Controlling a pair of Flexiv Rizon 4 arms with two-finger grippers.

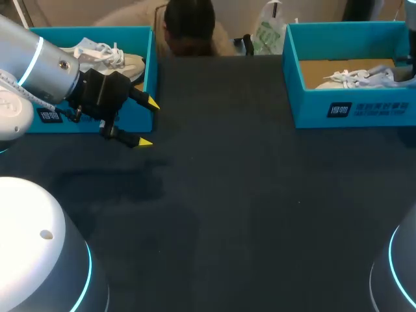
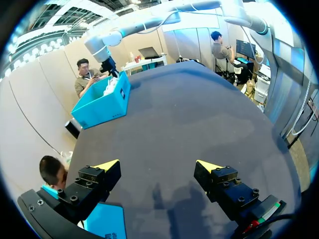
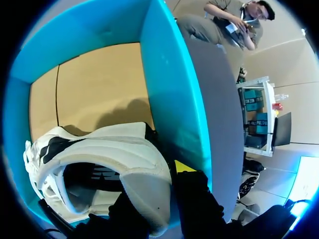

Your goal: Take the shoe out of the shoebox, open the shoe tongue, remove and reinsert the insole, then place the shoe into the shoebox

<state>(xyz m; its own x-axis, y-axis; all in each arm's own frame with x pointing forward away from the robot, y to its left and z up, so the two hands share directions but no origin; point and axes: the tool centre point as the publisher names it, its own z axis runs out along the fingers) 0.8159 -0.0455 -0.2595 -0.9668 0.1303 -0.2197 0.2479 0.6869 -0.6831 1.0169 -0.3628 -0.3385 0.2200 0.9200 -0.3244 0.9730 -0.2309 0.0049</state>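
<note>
A white laced shoe (image 1: 357,78) is in the blue shoebox (image 1: 351,107) at the table's far right. In the right wrist view my right gripper (image 3: 157,191) is shut on the heel of this shoe (image 3: 99,154), one finger inside the collar and one outside, next to the box wall (image 3: 169,89). The shoe's heel is held above the box's cardboard floor. My left gripper (image 1: 148,123) hangs open and empty over the table beside the left box. Nothing lies between its yellow tips in the left wrist view (image 2: 157,165).
A second blue shoebox (image 1: 97,30) at the far left holds another white shoe (image 1: 107,55), partly hidden by my left arm. From the left wrist view the right shoebox (image 2: 102,102) stands far across the dark table (image 1: 247,195).
</note>
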